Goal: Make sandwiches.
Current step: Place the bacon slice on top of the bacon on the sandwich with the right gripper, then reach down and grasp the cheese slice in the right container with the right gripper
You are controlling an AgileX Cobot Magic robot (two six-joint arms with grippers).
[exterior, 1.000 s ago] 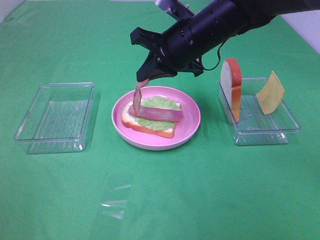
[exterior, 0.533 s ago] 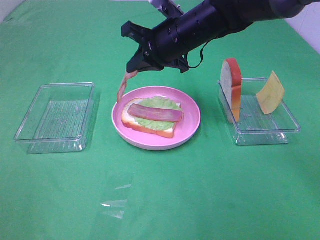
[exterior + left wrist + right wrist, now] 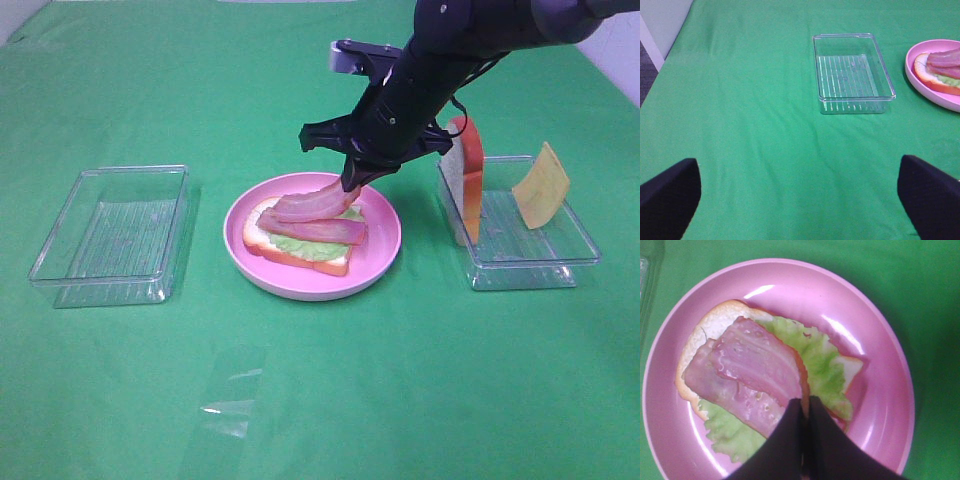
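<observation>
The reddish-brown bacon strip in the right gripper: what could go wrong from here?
1. The right gripper is shut on one end of the upper reddish-brown bacon strip; on release, the strip might stick and lift away.
2. It lies askew over the lower bacon strip, so later layers may sit tilted.
3. The arm passes close to the upright white bread slice and might knock it.

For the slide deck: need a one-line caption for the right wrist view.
Right end effector, shut on the second bacon strip, over lettuce and bread on the pink plate.
</observation>
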